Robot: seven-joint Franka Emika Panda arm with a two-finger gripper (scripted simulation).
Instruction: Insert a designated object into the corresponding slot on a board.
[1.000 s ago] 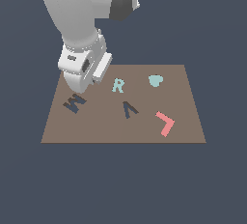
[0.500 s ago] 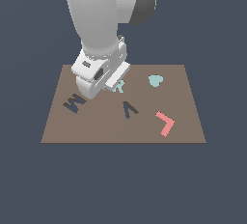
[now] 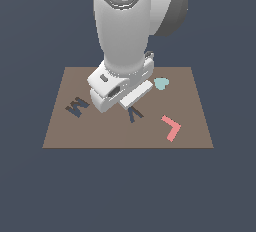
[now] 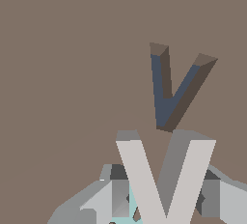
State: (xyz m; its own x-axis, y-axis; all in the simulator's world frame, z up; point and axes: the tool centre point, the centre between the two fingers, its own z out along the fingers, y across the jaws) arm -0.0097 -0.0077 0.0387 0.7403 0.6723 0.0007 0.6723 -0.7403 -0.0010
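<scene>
Pale grey pincer fingers hover just beside the empty dark navy V-shaped slot (image 4: 171,90) in the flat brown board (image 4: 72,73).

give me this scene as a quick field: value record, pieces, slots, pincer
board: brown panel
pincer: pale grey fingers, forming a V shape in the wrist view
target: navy V slot, empty, close beside the pincer fingers in the wrist view
other slot: navy M recess, empty
other pieces: pink L; teal heart-like piece
arm: hides the board's middle in the exterior view
</scene>
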